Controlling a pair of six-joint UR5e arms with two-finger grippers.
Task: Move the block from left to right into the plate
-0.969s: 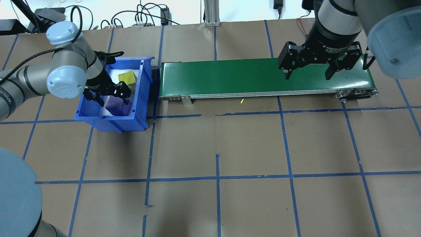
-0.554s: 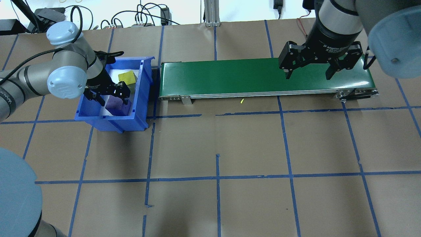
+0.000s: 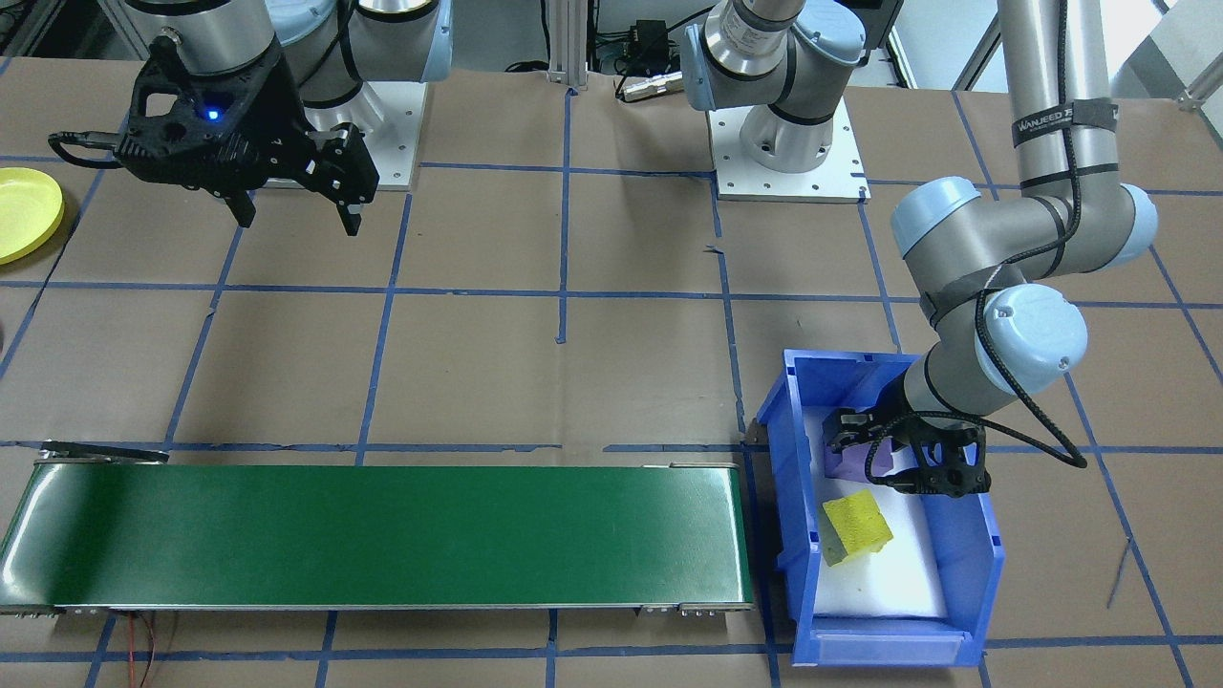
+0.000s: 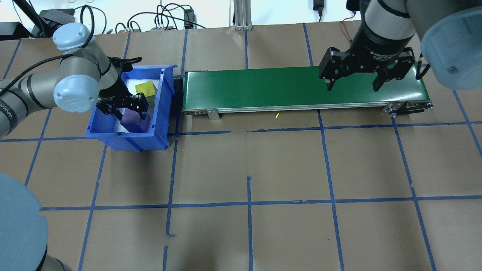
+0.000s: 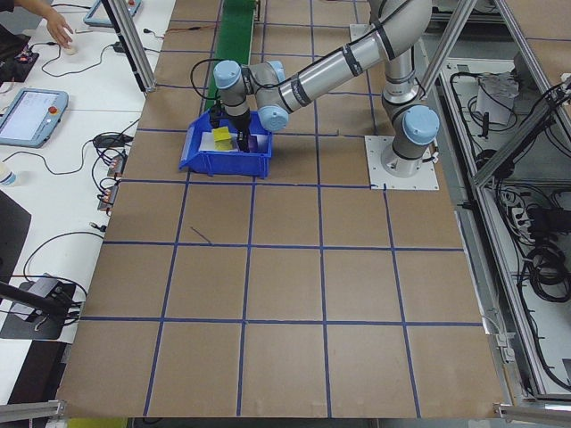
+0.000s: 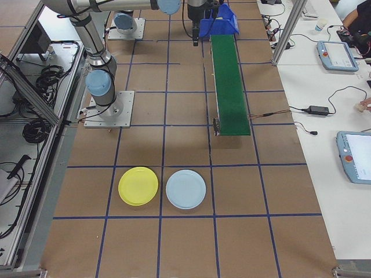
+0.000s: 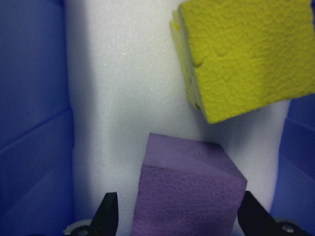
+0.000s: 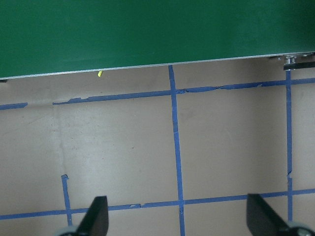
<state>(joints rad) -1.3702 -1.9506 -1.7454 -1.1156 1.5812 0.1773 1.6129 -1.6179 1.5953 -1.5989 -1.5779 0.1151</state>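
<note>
Our left gripper (image 7: 177, 216) straddles the purple block (image 7: 189, 189) at lower centre, fingers (image 7: 109, 212) spread wide, gripping nothing yet.

Overhead: we look forward and down from behind the robot.
Front-facing: opposite, steeply down.
Side views: far, along the worktop (image 4: 248, 226).
Wrists: close, downward.
Shared: the blue bin (image 4: 160, 113) at overhead's 10 o'clock.

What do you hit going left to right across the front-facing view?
Yellow plate → right gripper → green conveyor belt → blue bin holding the yellow block, purple block and left gripper.
</note>
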